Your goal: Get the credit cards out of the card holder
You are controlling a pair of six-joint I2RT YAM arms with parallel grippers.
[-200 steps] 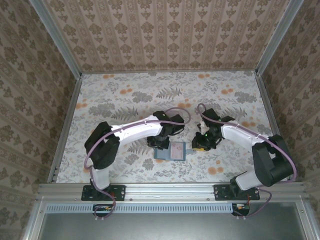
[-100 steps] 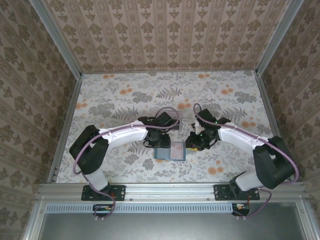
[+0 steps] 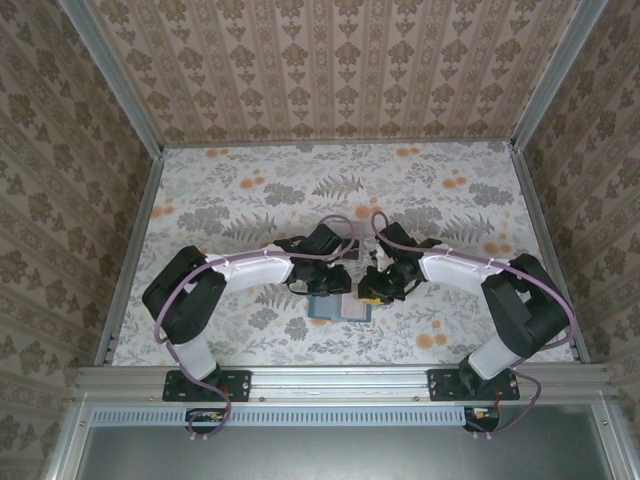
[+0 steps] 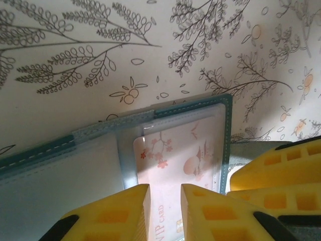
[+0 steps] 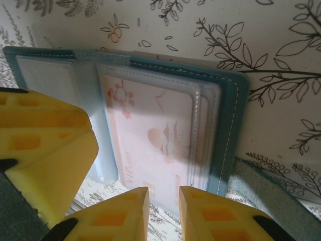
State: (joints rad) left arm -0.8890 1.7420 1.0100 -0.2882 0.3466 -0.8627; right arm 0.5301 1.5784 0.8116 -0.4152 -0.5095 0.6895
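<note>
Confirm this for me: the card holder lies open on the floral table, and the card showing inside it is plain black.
Not quite. The card showing inside is pale pink with a blossom print, not plain black; the right wrist view shows it. The card holder does lie open on the floral table.

A floral-patterned tabletop [image 3: 250,190] sits between damask-papered walls [image 3: 330,60].

Both arms are bending inward and meeting in the middle, wrists pitching down. Left gripper [image 4: 165,196] is showing its yellow jaws nearly together, with a slim gap between. Right gripper [image 5: 164,198] is doing likewise, sitting just beside the left one.
</note>
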